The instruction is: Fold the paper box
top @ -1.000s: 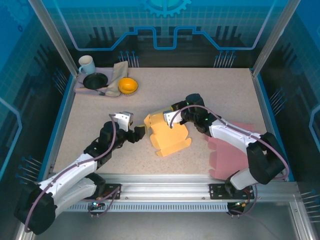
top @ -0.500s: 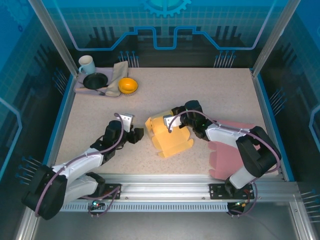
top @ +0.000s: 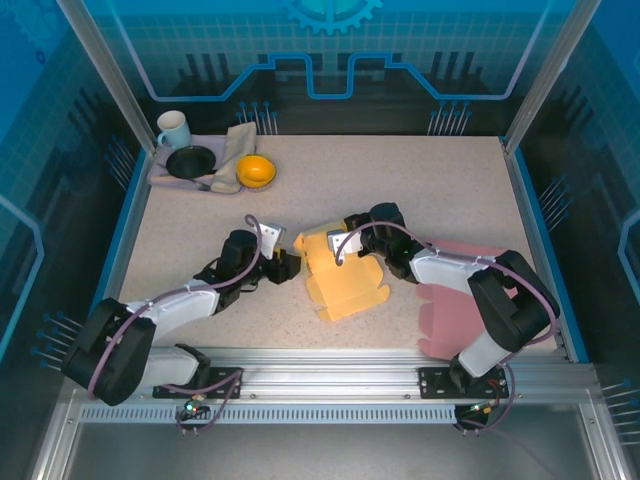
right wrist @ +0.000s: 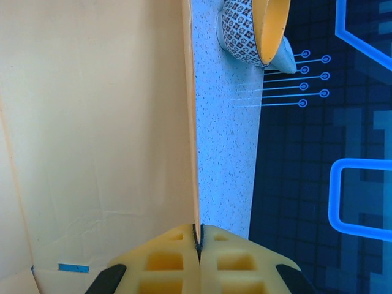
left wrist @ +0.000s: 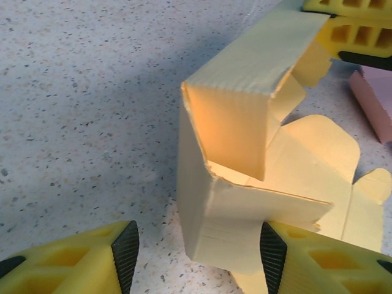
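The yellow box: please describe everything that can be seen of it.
The box is thin yellow cardboard, half folded. Its left end stands up as walls forming an open corner; the rest lies flat on the table, with rounded tabs. It sits mid-table, left of a pink sheet. The right hand is shut on a raised wall's edge. The left hand is open around the left corner.

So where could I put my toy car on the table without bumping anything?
The back of the speckled table is bare, from the orange bowl to its right edge. Also the left side, between the grey tray and the left arm. The middle is taken by the yellow cardboard box, the right front by the flat pink paper sheet.
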